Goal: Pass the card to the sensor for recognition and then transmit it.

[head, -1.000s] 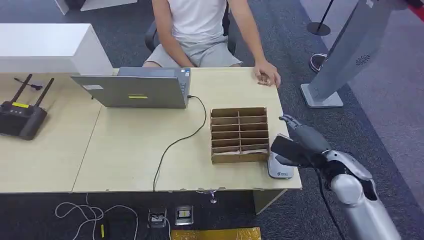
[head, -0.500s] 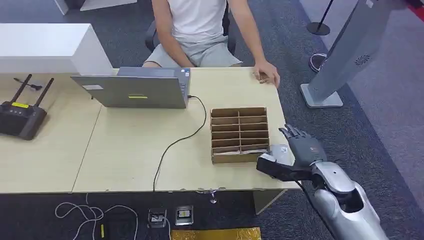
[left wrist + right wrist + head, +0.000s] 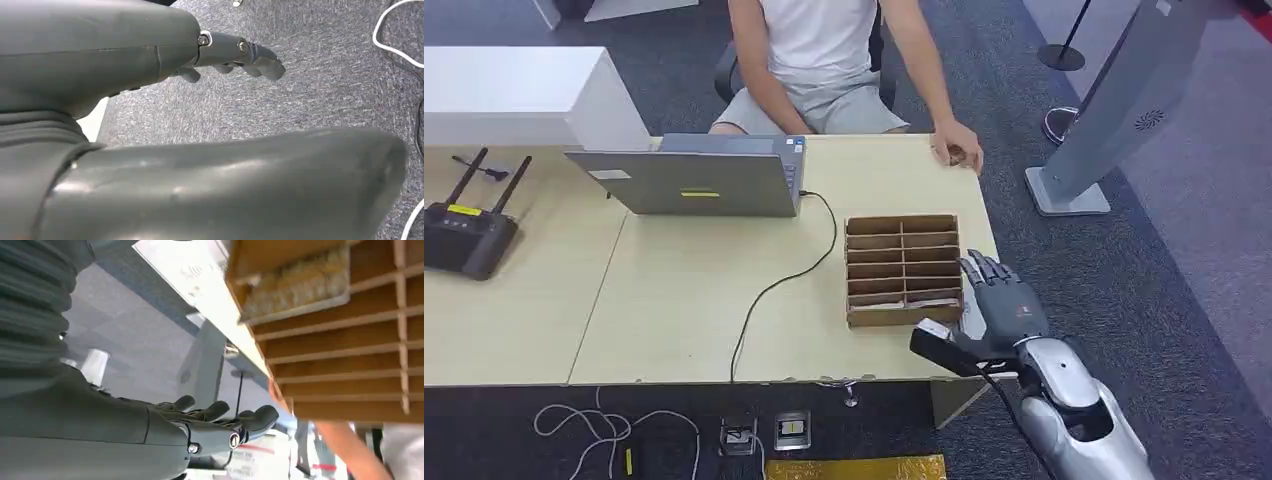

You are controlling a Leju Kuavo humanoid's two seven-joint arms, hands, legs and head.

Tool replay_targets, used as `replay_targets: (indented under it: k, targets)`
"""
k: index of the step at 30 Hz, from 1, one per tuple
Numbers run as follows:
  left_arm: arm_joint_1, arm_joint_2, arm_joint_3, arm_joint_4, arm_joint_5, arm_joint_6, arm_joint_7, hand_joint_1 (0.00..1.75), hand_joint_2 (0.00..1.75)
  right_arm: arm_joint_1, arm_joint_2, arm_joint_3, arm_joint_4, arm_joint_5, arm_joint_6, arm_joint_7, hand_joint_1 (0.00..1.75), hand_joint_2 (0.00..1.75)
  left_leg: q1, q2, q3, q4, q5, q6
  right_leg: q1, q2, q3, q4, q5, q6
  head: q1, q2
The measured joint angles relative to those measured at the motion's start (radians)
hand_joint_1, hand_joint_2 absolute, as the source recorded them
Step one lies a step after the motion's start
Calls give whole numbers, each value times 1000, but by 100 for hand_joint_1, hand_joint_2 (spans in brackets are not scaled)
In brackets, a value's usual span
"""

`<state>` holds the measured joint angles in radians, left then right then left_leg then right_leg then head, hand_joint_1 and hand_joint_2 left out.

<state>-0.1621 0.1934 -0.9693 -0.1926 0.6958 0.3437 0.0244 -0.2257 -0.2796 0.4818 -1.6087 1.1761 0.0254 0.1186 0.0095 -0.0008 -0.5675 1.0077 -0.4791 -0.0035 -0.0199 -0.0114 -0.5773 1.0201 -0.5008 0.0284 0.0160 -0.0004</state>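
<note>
A brown cardboard organiser [image 3: 902,268] with several slots stands near the table's right edge. A pale card [image 3: 932,301] lies in its nearest right slot; the right wrist view shows the card [image 3: 295,290] as yellowish and patterned. My right hand [image 3: 989,312] hovers just right of the box's near corner, fingers spread, thumb pointing left along the front wall, holding nothing. The white sensor pad [image 3: 185,270] lies beside the box, mostly hidden under that hand in the head view. My left hand [image 3: 235,55] hangs over grey carpet with nothing in it.
A person sits behind the table with a hand [image 3: 959,150] resting at its far right corner. A grey laptop [image 3: 689,180] with a black cable [image 3: 774,285] occupies the middle, and a black router [image 3: 464,235] sits at the left. A grey kiosk stand [image 3: 1114,110] rises right of the table.
My right hand has moved nearer and leftward, from above the sensor pad to the box's near right corner, covering the pad. The person's hand barely shifted.
</note>
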Motion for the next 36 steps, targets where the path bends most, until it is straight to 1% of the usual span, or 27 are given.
replay_targets:
  k: [1, 5, 15, 23, 28, 32, 33, 34, 35, 36]
  targets:
    - [0, 0, 0, 0, -1, 0, 0, 0, 0, 2, 6, 0, 6, 3, -31, -8, 0, 175, 0, 0, 0, 0, 0, 0, 0, 0, 0, 0, 0, 0, 0, 0]
    - [0, -3, 0, 0, -2, 1, 0, 0, 0, 11, 24, 5, 29, 1, -86, -23, 0, 175, 0, 0, 0, 0, 0, 0, 0, 0, 0, 0, 0, 0, 0, 0]
    - [0, -5, 0, 0, -2, 2, 0, 0, 0, 14, 50, 13, 71, -7, -120, -26, 0, 175, 0, 0, 0, 0, 0, 0, 0, 0, 0, 0, 0, 0, 0, 0]
    - [0, -5, 0, 0, -7, 3, -1, 0, 0, 14, 65, 13, 119, -42, -147, -28, 0, 175, 0, 0, 0, 0, 0, 0, 0, 0, 0, 0, 0, 0, 0, 0]
    - [0, -6, -1, 0, -10, 2, -1, 0, 0, 12, 74, 13, 151, -52, -185, -30, 0, 175, 0, 0, 0, 0, 0, 0, 0, 0, 0, 0, 0, 0, 0, 0]
    - [0, -8, -1, 0, -16, 3, -2, 0, 0, -4, 87, 13, 187, -57, -242, -44, 0, 175, 0, 0, 0, 0, 0, 0, 0, 0, 0, 0, 0, 0, 0, 0]
    - [0, -8, -1, 0, -16, 3, -3, 0, 0, -11, 91, 13, 197, -58, -255, -50, 31, 175, 0, 0, 0, 0, 0, 0, 0, 0, 0, 0, 0, 0, 0, 0]
    - [0, -9, -1, 0, -16, 3, -3, 0, 0, -19, 94, 13, 206, -58, -265, -55, 159, 175, 0, 0, 0, 0, 0, 0, 0, 0, 0, 0, 0, 0, 0, 0]
    - [-1, -10, -1, 0, -16, 3, -4, 0, 0, -25, 98, 13, 217, -59, -274, -58, 162, 175, 0, 0, 0, 0, 0, 0, 0, 0, 0, 0, 0, 0, 0, 0]
    - [-1, -10, -1, 0, -16, 4, -4, 0, 0, -30, 99, 13, 221, -59, -276, -58, 162, 175, 0, 0, 0, 0, 0, 0, 0, 0, 0, 0, 0, 0, 0, 0]
